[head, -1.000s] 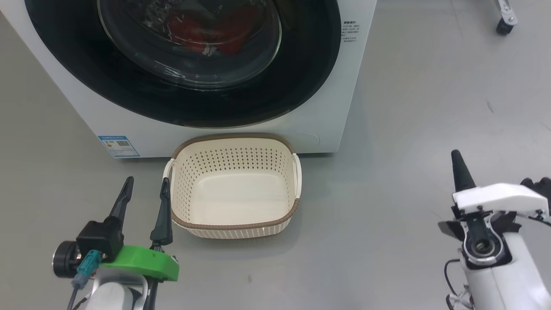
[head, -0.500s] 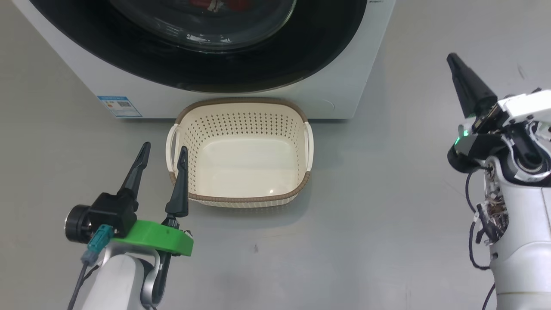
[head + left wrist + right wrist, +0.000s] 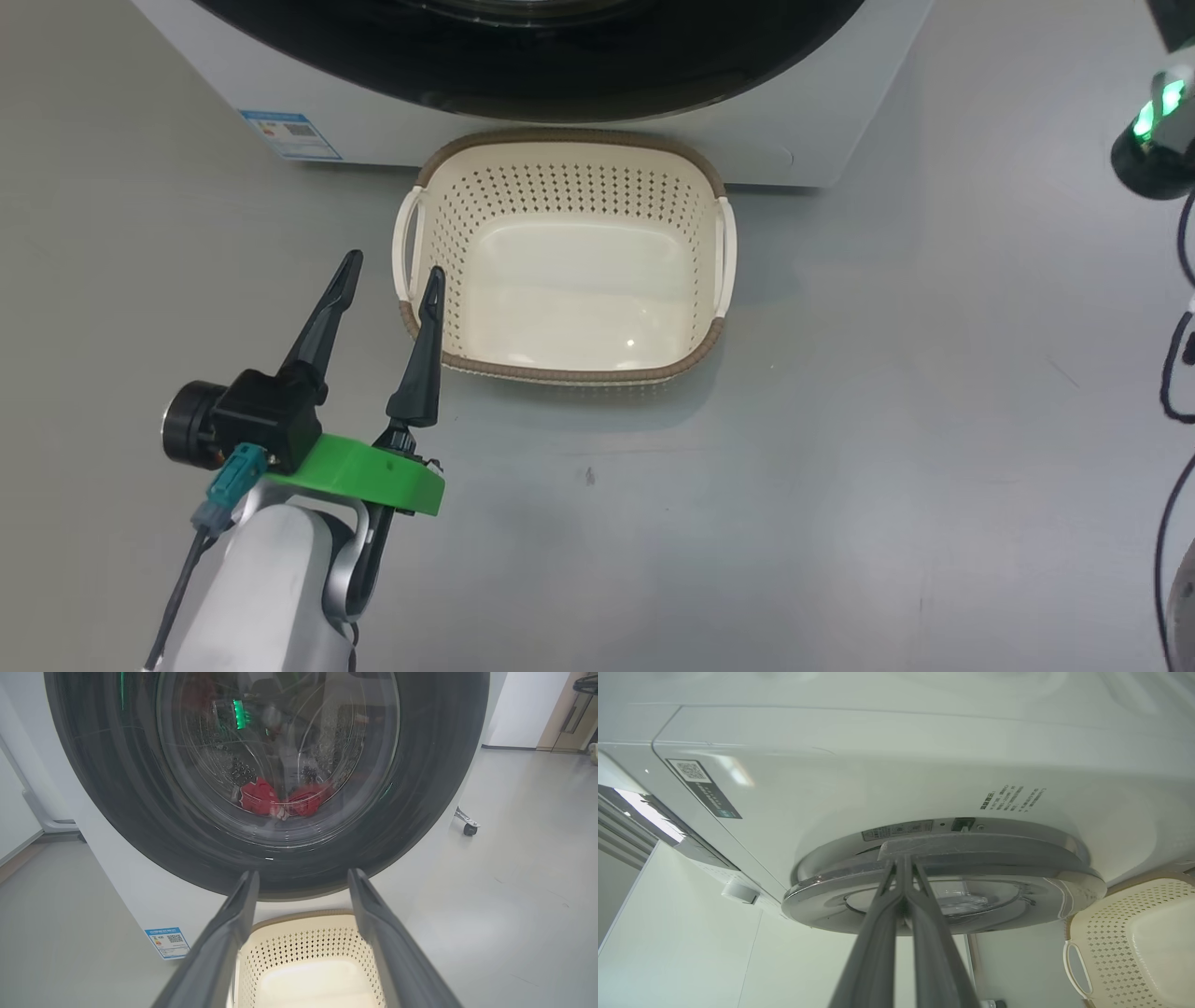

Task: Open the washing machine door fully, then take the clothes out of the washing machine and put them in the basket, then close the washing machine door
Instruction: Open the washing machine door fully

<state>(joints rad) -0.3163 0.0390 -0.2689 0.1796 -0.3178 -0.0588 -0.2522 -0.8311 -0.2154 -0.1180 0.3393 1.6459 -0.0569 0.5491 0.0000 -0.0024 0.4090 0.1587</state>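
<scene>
Since a second ago my right arm [image 3: 1153, 154] has swung up and forward, from low on the right of the head view to its upper right corner, where a dark section with a green light shows. The head camera has tipped down too, so the washer sliding up the picture is my view moving, not the machine.

Nearest me, the left gripper [image 3: 393, 263] hangs over the grey floor [image 3: 840, 467] with its two fingers spread wide and nothing between them. Seen from the head, its inner finger crosses the near left corner of the basket [image 3: 560, 187]; I can't tell whether it touches the rim. The basket stands on the floor with its far rim at the foot of the washing machine [image 3: 822, 131], right below the door. A blue label sticker [image 3: 291, 135] sits at the lower left corner of the machine's front.

Farther on, my left wrist view looks straight at the washing machine door [image 3: 434, 788], which stands slightly ajar from the machine's front. Through its clear middle the clothes [image 3: 261, 798] show as a red heap at the bottom of the drum [image 3: 336, 751].

The right gripper [image 3: 903, 858] is pinched fully together and holds nothing. In its own wrist view the joined tips sit right at the door's outer rim; whether they press on it I can't make out.
</scene>
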